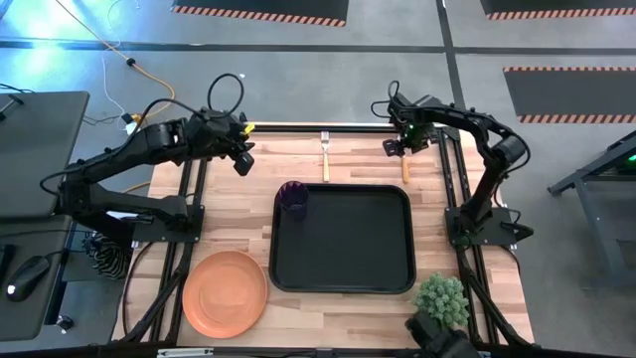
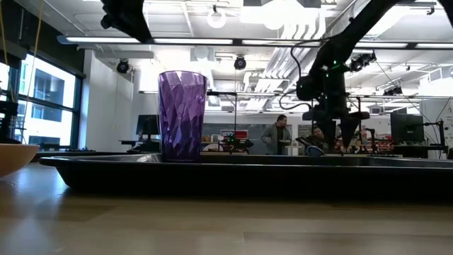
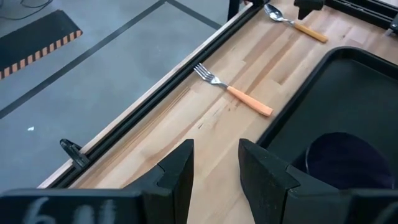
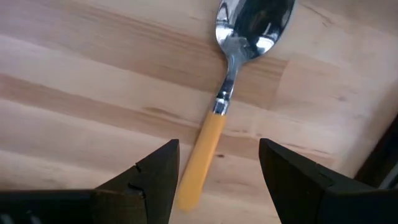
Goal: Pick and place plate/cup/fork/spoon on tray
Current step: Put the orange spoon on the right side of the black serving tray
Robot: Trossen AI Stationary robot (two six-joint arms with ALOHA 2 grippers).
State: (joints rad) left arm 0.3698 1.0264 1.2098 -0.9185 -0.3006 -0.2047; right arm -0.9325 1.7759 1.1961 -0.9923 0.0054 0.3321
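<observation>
The purple cup (image 1: 292, 197) stands upright in the far left corner of the black tray (image 1: 343, 278); it also shows in the low view (image 2: 182, 115). The orange plate (image 1: 225, 291) lies on the table near the front left. The fork (image 1: 325, 154) lies flat beyond the tray's far rim and shows in the left wrist view (image 3: 233, 91). The spoon (image 4: 227, 99) lies flat at the far right (image 1: 403, 164). My right gripper (image 4: 217, 168) hovers open just above the spoon, its fingers on either side of the orange handle. My left gripper (image 3: 214, 165) is open and empty near the far left.
A small green plant (image 1: 442, 298) stands at the front right corner of the table. The tray's raised rim (image 2: 241, 164) runs across the low view. People stand in the room beyond the table.
</observation>
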